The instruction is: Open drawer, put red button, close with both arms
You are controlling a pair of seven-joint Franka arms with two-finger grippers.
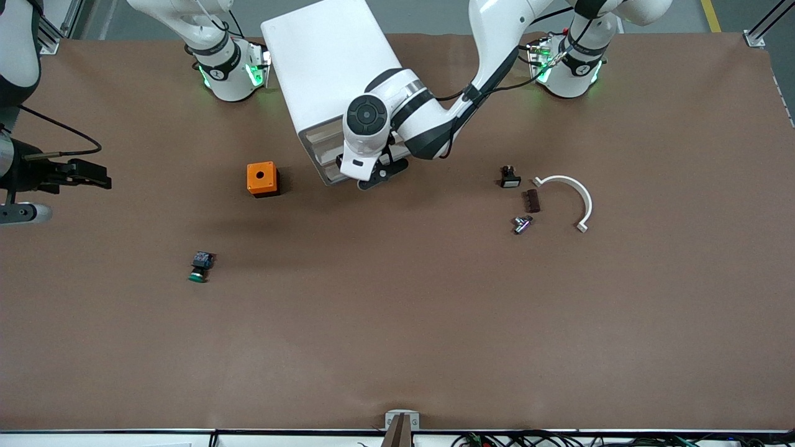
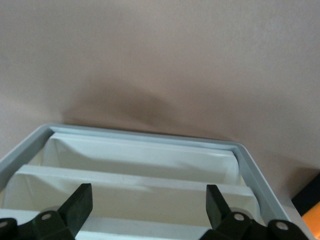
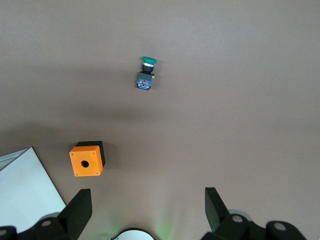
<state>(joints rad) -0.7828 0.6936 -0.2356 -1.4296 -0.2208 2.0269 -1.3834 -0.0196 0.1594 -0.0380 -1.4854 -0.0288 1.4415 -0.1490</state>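
Left tool (image 1: 377, 176) spread wide at the drawer (image 2: 145, 165) front, lined up to pull. Right tool (image 3: 145, 210) released, waiting over table (image 1: 397, 323) edge.

Left gripper (image 2: 145, 205) spread wide over the drawer unit

The two black fingers (image 2: 75, 207) stand far apart and hold nothing. Between them and under them is the white drawer unit (image 2: 145, 137), with a grey frame around its front. Inside the frame I see white drawer fronts (image 2: 135, 175), one after another like steps, each one with a shadowed gap next to it. The fingertips are over these fronts, but I cannot tell if they touch. Past the frame there is only the brown table (image 2: 160, 55), with a soft dark shadow beside the unit. In one corner an orange box (image 2: 311, 220) with a black side shows a little.
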